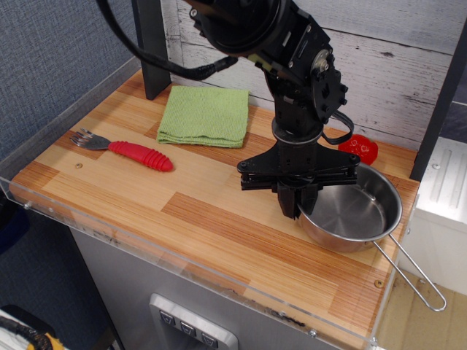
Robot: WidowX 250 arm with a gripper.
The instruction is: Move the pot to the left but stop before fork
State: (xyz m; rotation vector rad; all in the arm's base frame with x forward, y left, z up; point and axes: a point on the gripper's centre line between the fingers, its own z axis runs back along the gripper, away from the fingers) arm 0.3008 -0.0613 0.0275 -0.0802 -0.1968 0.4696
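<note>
We see the wooden table [219, 219], and at its right end the stainless-steel pot [350, 215], its wire-loop handle running past the front right corner. The gripper [298, 209] stands at the pot's left rim, jaws drawn together on that rim, so the pot lies just right of them. The red-handled fork [124, 148] lies well apart near the left edge, its long axis along the table, straight in the pot's leftward path.

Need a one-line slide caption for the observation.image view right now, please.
Gripper closed on the left rim of the pot at the table's right end; fork lies far left, green cloth behind.
</note>
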